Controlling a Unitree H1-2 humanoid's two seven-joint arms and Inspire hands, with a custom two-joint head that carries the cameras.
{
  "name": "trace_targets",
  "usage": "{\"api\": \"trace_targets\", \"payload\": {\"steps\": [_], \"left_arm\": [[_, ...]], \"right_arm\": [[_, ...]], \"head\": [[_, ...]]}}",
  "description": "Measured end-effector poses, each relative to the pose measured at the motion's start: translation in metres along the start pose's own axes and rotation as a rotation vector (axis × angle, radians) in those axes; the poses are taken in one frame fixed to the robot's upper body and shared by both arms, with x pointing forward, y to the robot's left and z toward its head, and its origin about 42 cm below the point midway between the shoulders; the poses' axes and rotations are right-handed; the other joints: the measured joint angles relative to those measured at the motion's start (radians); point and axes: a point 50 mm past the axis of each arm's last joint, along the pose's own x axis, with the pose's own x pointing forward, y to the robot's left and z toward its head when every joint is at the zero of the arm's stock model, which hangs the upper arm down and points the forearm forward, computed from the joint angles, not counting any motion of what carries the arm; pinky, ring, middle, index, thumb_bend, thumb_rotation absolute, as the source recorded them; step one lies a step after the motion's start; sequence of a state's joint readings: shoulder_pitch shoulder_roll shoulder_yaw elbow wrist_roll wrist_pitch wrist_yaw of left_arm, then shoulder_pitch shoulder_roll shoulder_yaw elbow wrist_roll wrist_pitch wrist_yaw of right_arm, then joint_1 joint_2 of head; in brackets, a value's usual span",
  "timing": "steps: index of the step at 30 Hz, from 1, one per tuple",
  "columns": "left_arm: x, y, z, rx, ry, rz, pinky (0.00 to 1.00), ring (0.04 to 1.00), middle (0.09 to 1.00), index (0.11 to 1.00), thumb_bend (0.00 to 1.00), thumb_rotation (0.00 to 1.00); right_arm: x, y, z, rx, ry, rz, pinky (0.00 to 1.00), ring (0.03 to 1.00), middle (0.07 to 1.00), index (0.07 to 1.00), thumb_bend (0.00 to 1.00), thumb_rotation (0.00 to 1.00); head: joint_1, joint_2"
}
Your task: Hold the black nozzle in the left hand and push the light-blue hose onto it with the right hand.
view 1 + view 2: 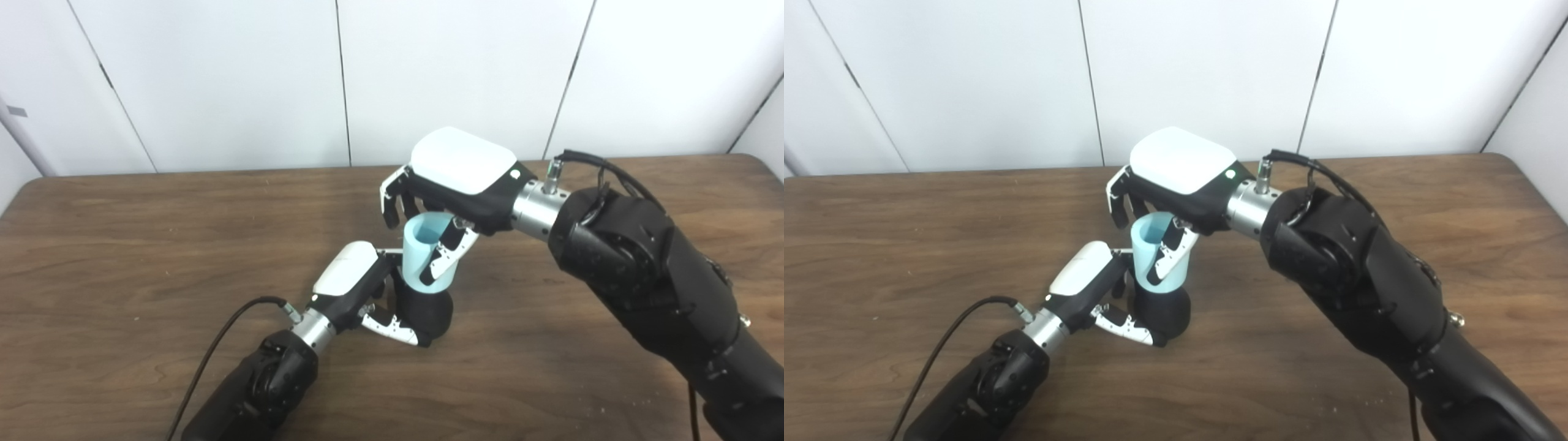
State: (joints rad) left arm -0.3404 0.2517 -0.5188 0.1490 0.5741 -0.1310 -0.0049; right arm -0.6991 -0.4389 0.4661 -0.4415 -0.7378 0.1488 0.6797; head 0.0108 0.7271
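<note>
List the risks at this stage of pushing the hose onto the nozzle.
1. The right hand grips the light-blue hose near its open top; pressing down may squash or tilt it rather than seat it.
2. The left hand holds the black nozzle low on the table; it may slide or tip under the push.

We're looking at what seems a robotics lab or test cell: a bare dark brown wood-grain table (153, 245) sits against plain white wall panels (233, 79) split by thin dark seams, and we see two black robot arms with exposed cables (211, 349) reaching over the table.
</note>
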Motion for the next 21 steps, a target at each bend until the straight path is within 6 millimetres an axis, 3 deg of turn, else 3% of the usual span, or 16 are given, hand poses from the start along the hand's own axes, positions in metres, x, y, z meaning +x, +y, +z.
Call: {"api": "trace_targets", "payload": {"steps": [10, 16, 21], "left_arm": [[0.0001, -0.0002, 0.0001, 0.0, 0.0, -0.001, 0.41, 0.386, 0.439, 0.486, 0.52, 0.08], [0.0001, -0.0001, 0.0002, 0.001, 0.0, -0.003, 0.41, 0.386, 0.44, 0.487, 0.52, 0.08], [0.0004, 0.0003, 0.0008, 0.003, 0.001, -0.004, 0.41, 0.385, 0.439, 0.487, 0.52, 0.08]], "right_arm": [[-0.005, 0.0034, -0.0001, 0.001, 0.004, -0.007, 0.29, 0.365, 0.461, 0.498, 0.53, 0.0], [-0.0059, 0.0063, -0.0016, 0.027, 0.01, -0.016, 0.24, 0.322, 0.428, 0.505, 0.53, 0.0], [-0.0068, 0.0067, -0.003, 0.039, 0.019, -0.022, 0.33, 0.388, 0.438, 0.525, 0.52, 0.01]], "head": [[-0.002, 0.002], [0.0, 0.002], [-0.002, 0.002]]}}
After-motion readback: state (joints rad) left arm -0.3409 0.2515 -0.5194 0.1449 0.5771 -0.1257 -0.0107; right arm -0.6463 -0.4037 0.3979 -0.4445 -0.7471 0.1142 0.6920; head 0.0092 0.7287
